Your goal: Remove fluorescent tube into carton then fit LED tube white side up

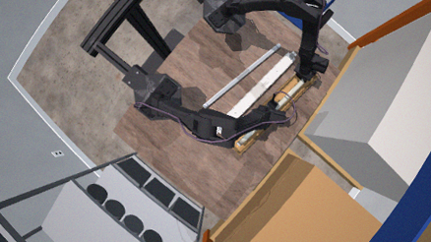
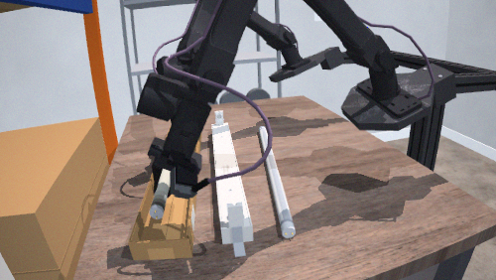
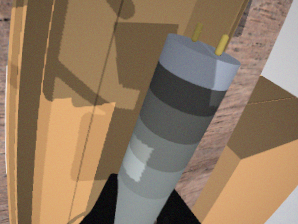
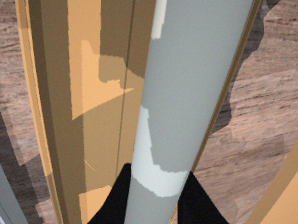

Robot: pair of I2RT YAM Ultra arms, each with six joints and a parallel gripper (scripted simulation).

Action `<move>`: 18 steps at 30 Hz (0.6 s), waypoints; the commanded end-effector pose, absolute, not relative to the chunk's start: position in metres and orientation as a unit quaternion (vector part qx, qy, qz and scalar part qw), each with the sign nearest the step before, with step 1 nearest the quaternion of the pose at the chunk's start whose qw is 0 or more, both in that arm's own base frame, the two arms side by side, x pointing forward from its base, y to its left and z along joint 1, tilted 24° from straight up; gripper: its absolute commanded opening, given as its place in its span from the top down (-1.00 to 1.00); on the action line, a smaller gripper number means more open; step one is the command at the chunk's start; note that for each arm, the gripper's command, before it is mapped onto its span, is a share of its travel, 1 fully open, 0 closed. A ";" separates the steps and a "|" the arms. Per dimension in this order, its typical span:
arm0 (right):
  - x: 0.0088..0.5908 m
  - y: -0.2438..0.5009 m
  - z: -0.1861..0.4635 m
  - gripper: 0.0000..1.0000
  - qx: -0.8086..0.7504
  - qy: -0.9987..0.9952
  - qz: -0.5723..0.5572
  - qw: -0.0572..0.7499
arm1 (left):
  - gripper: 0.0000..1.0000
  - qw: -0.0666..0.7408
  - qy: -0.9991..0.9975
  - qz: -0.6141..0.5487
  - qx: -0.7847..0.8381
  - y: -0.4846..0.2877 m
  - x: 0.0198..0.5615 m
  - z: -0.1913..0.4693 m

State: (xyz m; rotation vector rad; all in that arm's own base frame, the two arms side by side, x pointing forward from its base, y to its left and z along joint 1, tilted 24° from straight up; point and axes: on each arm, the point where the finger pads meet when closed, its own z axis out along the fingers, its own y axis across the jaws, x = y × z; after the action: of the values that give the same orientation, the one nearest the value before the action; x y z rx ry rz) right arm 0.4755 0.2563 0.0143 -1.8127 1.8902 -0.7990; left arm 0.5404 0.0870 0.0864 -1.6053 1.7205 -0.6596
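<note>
Two claws [image 1: 305,78] [image 1: 275,107] [image 2: 170,183] [image 3: 145,204] [image 4: 156,200] grip one fluorescent tube [image 1: 292,93] [image 2: 160,198] [image 3: 167,140] [image 4: 190,75] over one carton [image 1: 240,151] [image 2: 161,250] [image 3: 25,150] [image 4: 42,125], beside one fixture [image 1: 262,87] [image 2: 228,174] [image 4: 7,200] and one LED tube [image 1: 242,75] [image 2: 275,181].

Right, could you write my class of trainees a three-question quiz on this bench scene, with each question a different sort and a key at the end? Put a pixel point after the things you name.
1. True or false: the LED tube [image 1: 242,76] [image 2: 275,181] lies on the bench, outside the carton [image 1: 239,151] [image 2: 161,250] [image 3: 27,100] [image 4: 30,75].
2. What are the left gripper [image 1: 303,80] [image 2: 166,179] [image 3: 139,187] and right gripper [image 1: 275,106] [image 4: 156,174] both shut on?
A) the carton's wall
B) the LED tube
C) the fluorescent tube [image 1: 296,90] [image 2: 160,199] [image 3: 175,135] [image 4: 185,85]
3. Fill in: the white ______ lies between the LED tube and the carton.

Key: 1 true; 2 C; 3 light fixture [image 1: 262,87] [image 2: 230,189]
</note>
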 end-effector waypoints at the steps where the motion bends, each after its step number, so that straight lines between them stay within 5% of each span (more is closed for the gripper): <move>1: 0.477 0.267 0.021 0.78 -0.645 0.677 -0.278 0.221 | 0.78 0.339 0.666 -0.248 -0.617 0.087 0.540 0.082; 18: 0.482 0.276 0.038 0.78 -0.645 0.671 -0.279 0.236 | 0.78 0.349 0.658 -0.256 -0.616 0.090 0.543 0.090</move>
State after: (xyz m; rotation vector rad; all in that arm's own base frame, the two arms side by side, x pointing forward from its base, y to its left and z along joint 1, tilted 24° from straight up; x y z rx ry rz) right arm 0.4772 0.2552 0.0065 -1.8135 1.8922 -0.7966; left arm 0.5423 0.0877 0.0801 -1.6066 1.7226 -0.6576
